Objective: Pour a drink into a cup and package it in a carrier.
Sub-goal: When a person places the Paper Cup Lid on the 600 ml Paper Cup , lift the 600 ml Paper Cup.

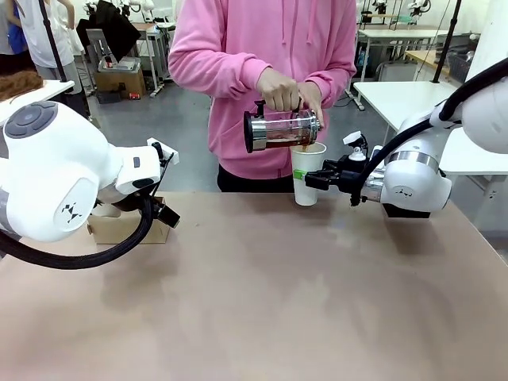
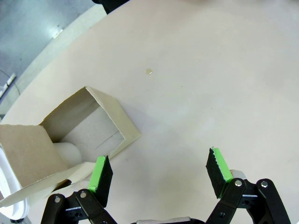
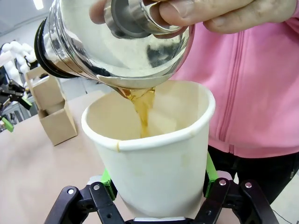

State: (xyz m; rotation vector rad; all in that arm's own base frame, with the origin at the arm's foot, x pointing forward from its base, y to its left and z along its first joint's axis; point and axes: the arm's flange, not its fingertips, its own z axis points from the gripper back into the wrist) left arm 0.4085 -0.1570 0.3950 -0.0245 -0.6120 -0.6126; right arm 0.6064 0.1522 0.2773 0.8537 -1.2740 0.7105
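Drink (image 3: 141,107), amber-brown, streams from the tilted glass jug (image 1: 279,129) in the person's hands (image 1: 279,89), upper centre of the front view, into a white paper cup (image 1: 308,173) that the right gripper (image 1: 319,179) clamps. The left gripper (image 2: 159,166) hangs with jaws spread wide, holding nothing, just beside the brown cardboard carrier (image 2: 110,114) at the lower left of its wrist view. The dark emblem (image 1: 71,211) on the left arm (image 1: 48,159) is too small to read.
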